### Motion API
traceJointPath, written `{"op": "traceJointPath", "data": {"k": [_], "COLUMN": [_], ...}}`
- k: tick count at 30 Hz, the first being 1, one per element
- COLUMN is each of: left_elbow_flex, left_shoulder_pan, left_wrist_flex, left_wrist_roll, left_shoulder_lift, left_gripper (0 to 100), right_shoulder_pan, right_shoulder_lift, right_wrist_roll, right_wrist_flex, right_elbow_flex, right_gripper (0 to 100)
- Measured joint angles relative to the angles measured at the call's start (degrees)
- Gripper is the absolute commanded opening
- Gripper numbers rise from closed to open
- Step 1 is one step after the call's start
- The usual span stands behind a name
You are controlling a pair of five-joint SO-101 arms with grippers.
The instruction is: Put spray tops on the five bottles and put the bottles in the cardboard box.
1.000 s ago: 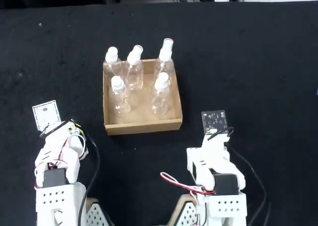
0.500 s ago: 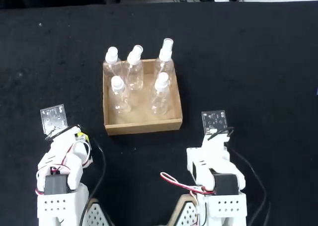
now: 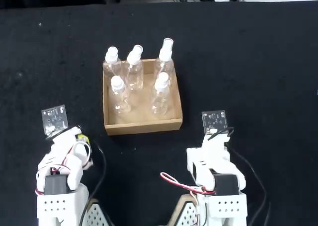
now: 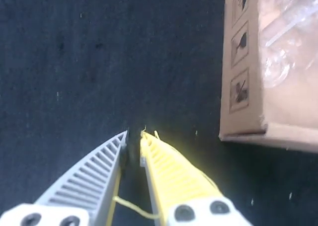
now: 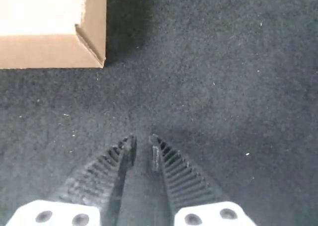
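Observation:
A cardboard box (image 3: 142, 122) sits mid-table, and several clear bottles with white spray tops stand inside it. One bottle (image 3: 161, 93) is at the front right, another (image 3: 119, 94) at the front left, and the others (image 3: 134, 67) line the back wall. My left arm (image 3: 62, 154) rests near the table's front, left of the box. Its gripper (image 4: 133, 134) is shut and empty over the black cloth, with the box wall (image 4: 241, 72) and a bottle (image 4: 278, 35) beside it. My right arm (image 3: 214, 151) rests right of the box, its gripper (image 5: 141, 139) shut and empty near a box corner (image 5: 92, 42).
Black cloth (image 3: 248, 62) covers the whole table, with open space on both sides of the box and behind it. Cables (image 3: 176, 182) run between the two arm bases at the front edge.
My left arm has drawn back a little toward its base and swung slightly right. The right arm, box and bottles have not moved.

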Motion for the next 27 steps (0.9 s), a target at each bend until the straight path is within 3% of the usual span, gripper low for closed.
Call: {"op": "traceJointPath", "data": {"k": [5, 27], "left_elbow_flex": [0.0, 0.0], "left_shoulder_pan": [0.0, 0.0], "left_wrist_flex": [8.4, 9.1], "left_wrist_roll": [0.0, 0.1], "left_shoulder_lift": [0.0, -0.2], "left_gripper": [3, 3], "right_shoulder_pan": [0.0, 0.0], "right_shoulder_lift": [0.0, 0.0], "right_wrist_roll": [0.0, 0.1], "right_wrist_flex": [0.0, 0.0], "right_elbow_flex": [0.0, 0.0], "right_gripper": [1.1, 1.1]}}
